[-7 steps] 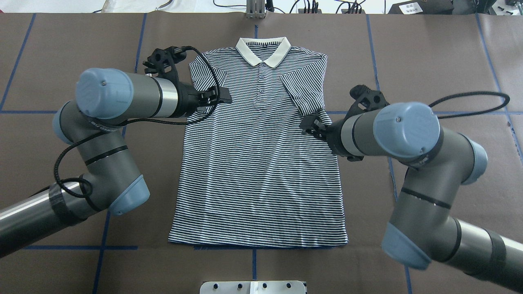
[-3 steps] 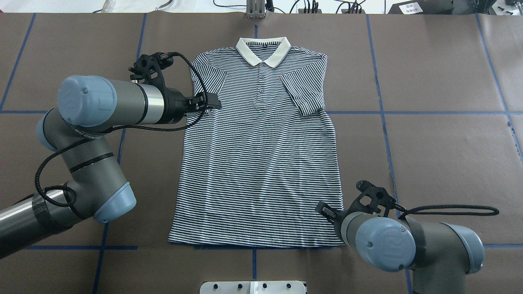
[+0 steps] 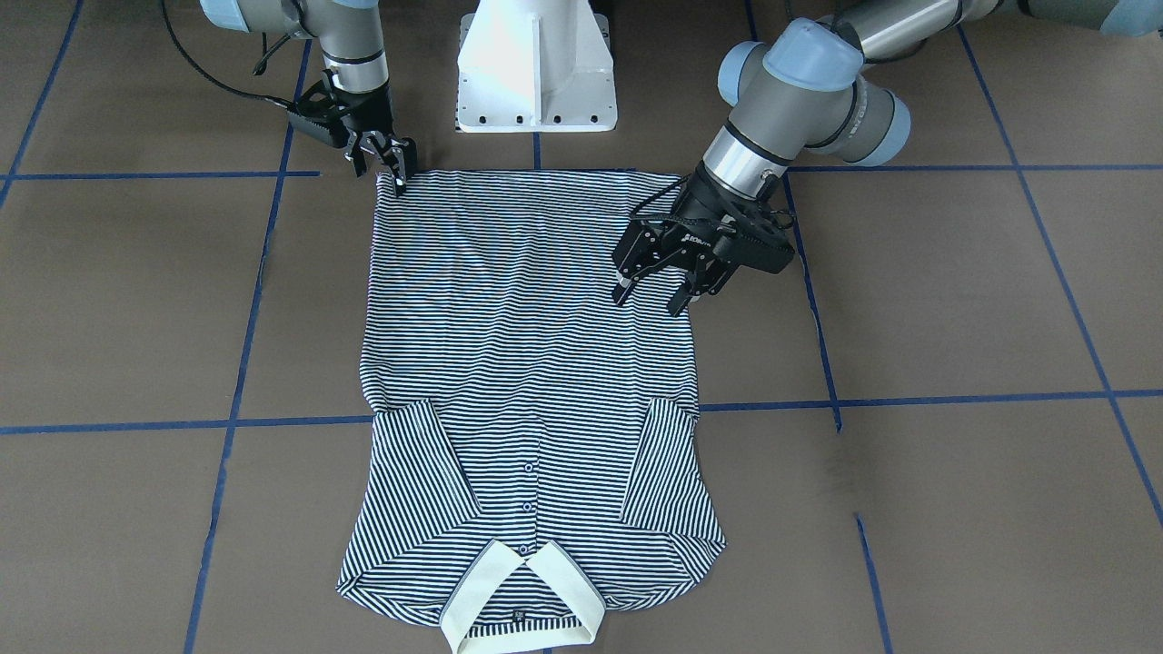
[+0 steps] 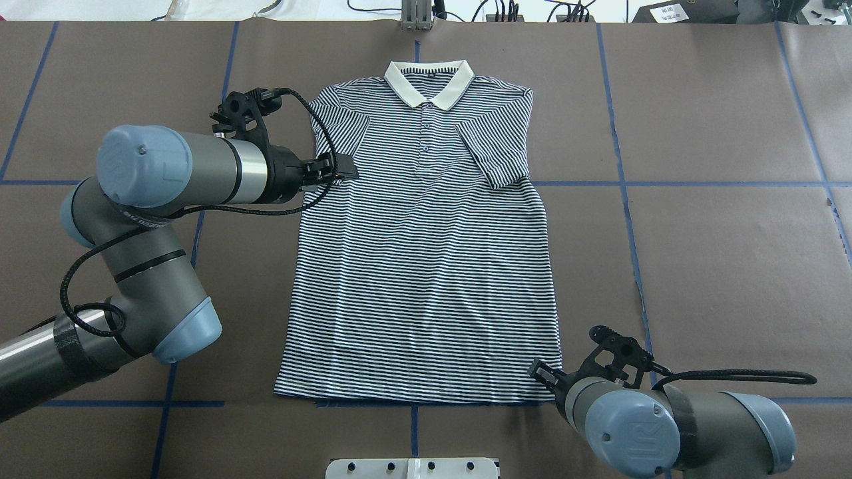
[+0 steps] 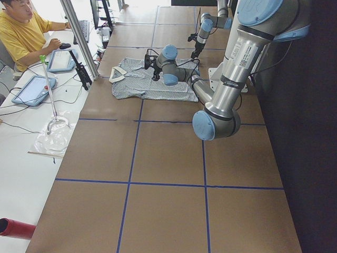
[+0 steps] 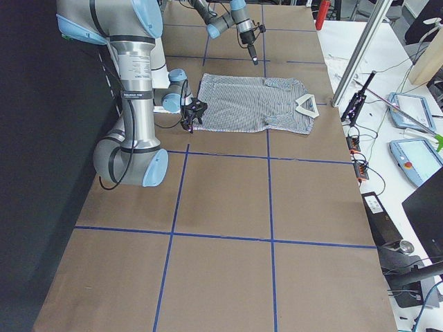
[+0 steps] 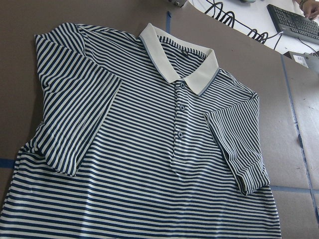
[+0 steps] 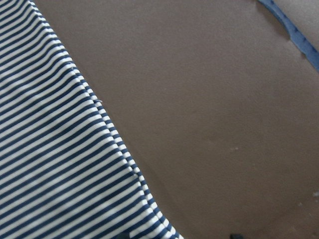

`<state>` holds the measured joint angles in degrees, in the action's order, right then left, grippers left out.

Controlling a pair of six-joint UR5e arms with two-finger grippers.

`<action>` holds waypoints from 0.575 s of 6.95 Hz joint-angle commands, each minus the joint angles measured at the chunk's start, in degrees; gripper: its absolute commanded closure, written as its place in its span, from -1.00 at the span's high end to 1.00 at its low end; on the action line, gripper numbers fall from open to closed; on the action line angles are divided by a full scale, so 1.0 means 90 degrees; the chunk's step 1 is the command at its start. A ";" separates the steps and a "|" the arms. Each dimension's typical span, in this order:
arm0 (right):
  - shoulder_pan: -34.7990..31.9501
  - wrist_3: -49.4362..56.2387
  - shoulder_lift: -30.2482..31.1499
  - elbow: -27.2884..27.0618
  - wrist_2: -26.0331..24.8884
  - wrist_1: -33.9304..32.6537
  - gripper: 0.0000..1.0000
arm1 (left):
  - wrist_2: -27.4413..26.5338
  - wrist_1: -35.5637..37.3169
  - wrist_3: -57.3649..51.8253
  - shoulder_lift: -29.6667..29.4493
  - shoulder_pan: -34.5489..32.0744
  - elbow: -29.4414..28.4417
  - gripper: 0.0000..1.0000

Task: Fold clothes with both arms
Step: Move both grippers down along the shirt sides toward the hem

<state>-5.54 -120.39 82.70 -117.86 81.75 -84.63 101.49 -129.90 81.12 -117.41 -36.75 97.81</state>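
Brown table cover point(image 4: 699, 266) ruled by blue tape lines point(image 4: 665, 183), the white pedestal point(image 3: 536, 73) at the robot's end, and off at the side bench an operator point(image 5: 21, 37) in yellow sits at his tablets, well apart from the action. In the middle lies the polo shirt point(image 4: 426, 266), flat and face up. Its cream collar point(image 4: 429, 83) is at the far end from the robot, the hem is nearest the pedestal, and both short sleeves are folded in over the chest. In the overhead view the left arm's black cable point(image 4: 313, 133) loops across the folded left sleeve point(image 4: 336, 130) and hides part of it. Now the claws: the left gripper point(image 3: 650, 298) hangs over the shirt's left side by that sleeve, its fingers spread wide with nothing between them. Its wrist camera looks down on the collar and buttons from above the cloth. Over at the other corner, the right gripper point(image 3: 389, 173) is right down at the hem corner on the robot's right, fingers still wide apart with the tips at the striped edge. Whether they actually touch the fabric, I can't tell.
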 commanded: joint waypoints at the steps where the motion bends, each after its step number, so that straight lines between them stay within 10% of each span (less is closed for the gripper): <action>1: 0.0079 -0.0090 -0.0009 -0.0009 -0.0011 -0.0001 -0.43 | -0.0008 0.0000 0.0000 0.0008 0.0002 -0.0018 0.69; 2: 0.0079 -0.0080 -0.0019 -0.0009 -0.0011 -0.0001 -0.99 | -0.0008 0.0000 0.0000 -0.0002 0.0002 -0.0086 0.69; 4: 0.0079 -0.0070 -0.0097 -0.0058 0.0008 -0.0001 -1.00 | 0.0002 0.0000 -0.0010 0.0008 0.0002 -0.0106 0.68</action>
<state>-4.84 -121.10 82.23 -118.05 81.73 -84.59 101.45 -129.90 81.06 -117.36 -36.74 97.01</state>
